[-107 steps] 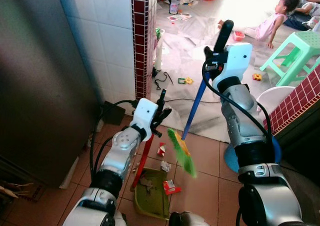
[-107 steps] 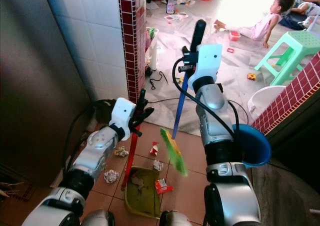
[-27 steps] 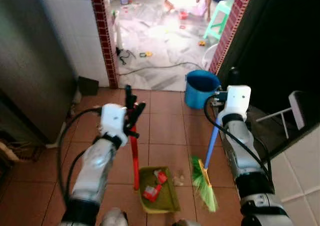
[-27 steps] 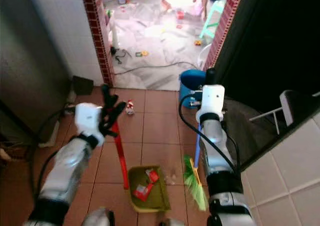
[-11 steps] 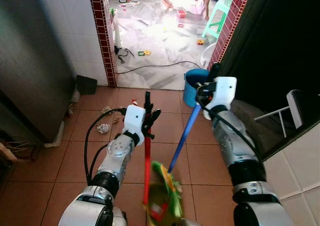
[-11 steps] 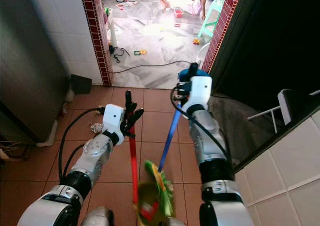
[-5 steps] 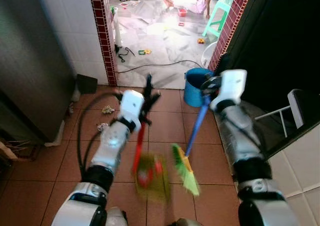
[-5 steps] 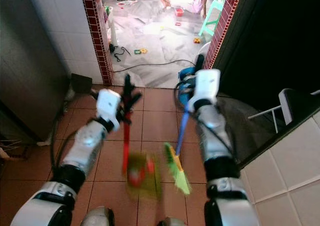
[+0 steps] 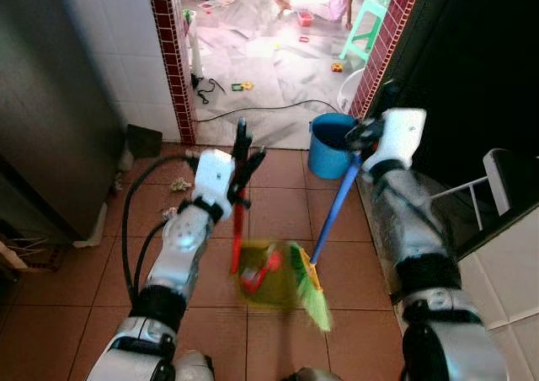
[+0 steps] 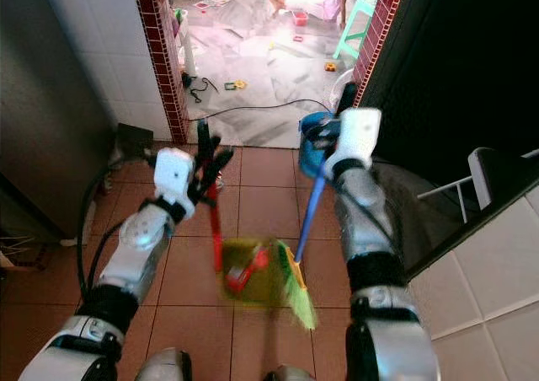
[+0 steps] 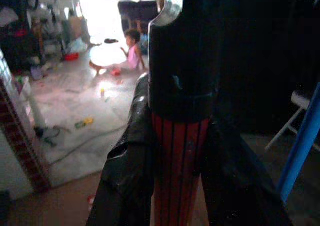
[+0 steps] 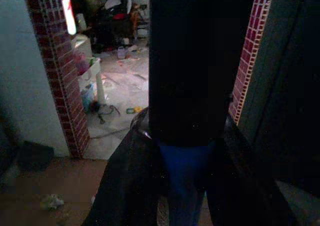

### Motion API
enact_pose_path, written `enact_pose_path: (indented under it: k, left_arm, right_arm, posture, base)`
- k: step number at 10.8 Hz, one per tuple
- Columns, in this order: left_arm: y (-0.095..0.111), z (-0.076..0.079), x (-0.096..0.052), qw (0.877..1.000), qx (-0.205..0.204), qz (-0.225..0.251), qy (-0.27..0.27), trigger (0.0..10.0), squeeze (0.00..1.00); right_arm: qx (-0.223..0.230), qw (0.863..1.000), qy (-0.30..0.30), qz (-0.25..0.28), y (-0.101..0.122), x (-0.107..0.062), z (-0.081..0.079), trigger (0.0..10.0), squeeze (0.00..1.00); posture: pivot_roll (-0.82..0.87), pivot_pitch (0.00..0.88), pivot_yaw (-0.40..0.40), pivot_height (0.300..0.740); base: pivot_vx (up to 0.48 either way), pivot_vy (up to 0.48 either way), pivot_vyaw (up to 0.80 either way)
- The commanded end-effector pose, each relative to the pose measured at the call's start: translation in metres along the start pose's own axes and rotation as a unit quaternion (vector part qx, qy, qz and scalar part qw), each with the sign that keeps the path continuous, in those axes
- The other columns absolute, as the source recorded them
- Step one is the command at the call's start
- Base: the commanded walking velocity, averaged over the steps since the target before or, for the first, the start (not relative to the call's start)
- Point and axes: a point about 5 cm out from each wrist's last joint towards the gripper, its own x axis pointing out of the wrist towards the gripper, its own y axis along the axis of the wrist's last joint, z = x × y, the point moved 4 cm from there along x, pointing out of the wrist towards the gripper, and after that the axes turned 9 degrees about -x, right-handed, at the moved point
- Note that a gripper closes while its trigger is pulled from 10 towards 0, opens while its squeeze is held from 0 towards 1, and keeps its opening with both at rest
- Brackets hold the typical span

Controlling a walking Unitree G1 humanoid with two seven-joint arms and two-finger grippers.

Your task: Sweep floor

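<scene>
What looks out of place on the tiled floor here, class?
Crumpled paper scraps lie loose on the tiles near the brick pillar, not yet swept up. The dustpan held by the left gripper looks lifted and blurred, carrying red litter.

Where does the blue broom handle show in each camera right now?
Left eye: blue broom handle, right of centre, slanting down from the right gripper.
Right eye: centre-right.
Left wrist: right edge.
Right wrist: bottom centre, clamped.
Shared landmark: red brick pillar.
</scene>
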Motion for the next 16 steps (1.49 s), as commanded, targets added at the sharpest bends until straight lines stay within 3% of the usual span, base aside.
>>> enact_pose_path:
  k: [1, 3, 4, 5, 7, 9, 10, 12, 16]
  left_arm:
    - [0.0, 0.003, 0.001, 1.0, 0.006, 0.003, -0.001, 10.0, 0.0]
    - [-0.008, 0.004, 0.003, 1.0, 0.008, -0.01, 0.013, 10.0, 0.0]
    - [-0.01, 0.002, 0.003, 0.999, 0.005, -0.007, 0.033, 10.0, 0.0]
    - [-0.016, -0.003, 0.001, 0.998, -0.009, -0.012, 0.061, 10.0, 0.0]
    - [-0.019, -0.003, 0.0, 0.997, -0.003, -0.007, 0.077, 10.0, 0.0]
    - [-0.019, 0.0, 0.0, 0.997, 0.002, -0.003, 0.08, 10.0, 0.0]
    - [-0.018, 0.003, 0.002, 0.997, 0.001, 0.0, 0.079, 10.0, 0.0]
    - [-0.019, 0.003, 0.002, 0.997, -0.005, 0.001, 0.082, 10.0, 0.0]
    - [-0.02, 0.007, 0.004, 0.997, -0.003, -0.002, 0.073, 10.0, 0.0]
  right_arm:
    - [0.02, 0.999, -0.014, 0.032, 0.025, 0.009, 0.008, 10.0, 0.0]
    - [0.052, 0.997, -0.036, 0.046, 0.043, 0.017, 0.021, 10.0, 0.0]
    - [0.037, 0.996, -0.044, 0.065, 0.055, 0.021, 0.029, 10.0, 0.0]
    - [-0.023, 0.995, -0.039, 0.085, 0.062, 0.021, 0.032, 10.0, 0.0]
    - [-0.124, 0.989, -0.032, 0.068, 0.04, 0.013, 0.038, 10.0, 0.0]
    - [-0.176, 0.983, -0.05, -0.008, -0.004, 0.001, 0.046, 10.0, 0.0]
    - [-0.162, 0.985, -0.045, -0.046, -0.023, -0.005, 0.042, 10.0, 0.0]
    - [-0.134, 0.989, -0.019, -0.066, -0.039, -0.01, 0.023, 10.0, 0.0]
    - [-0.063, 0.997, 0.007, -0.049, -0.036, -0.013, 0.001, 10.0, 0.0]
  posture:
    - [-0.04, 0.051, -0.067, 0.74]
    - [-0.05, 0.051, -0.071, 0.74]
    - [-0.04, 0.05, -0.072, 0.74]
    - [-0.03, 0.059, -0.062, 0.74]
    - [-0.01, 0.061, -0.086, 0.74]
    - [-0.02, 0.068, -0.096, 0.74]
    - [-0.04, 0.075, -0.103, 0.74]
    - [-0.06, 0.09, -0.088, 0.74]
    - [-0.06, 0.099, -0.086, 0.74]
  base:
    - [0.0, 0.0, 0.0]
    - [0.0, 0.0, 0.0]
    - [0.0, 0.0, 0.0]
    - [0.0, 0.0, 0.0]
    - [0.0, 0.0, 0.0]
    - [0.0, 0.0, 0.0]
    - [0.0, 0.0, 0.0]
    - [0.0, 0.0, 0.0]
    - [0.0, 0.0, 0.0]
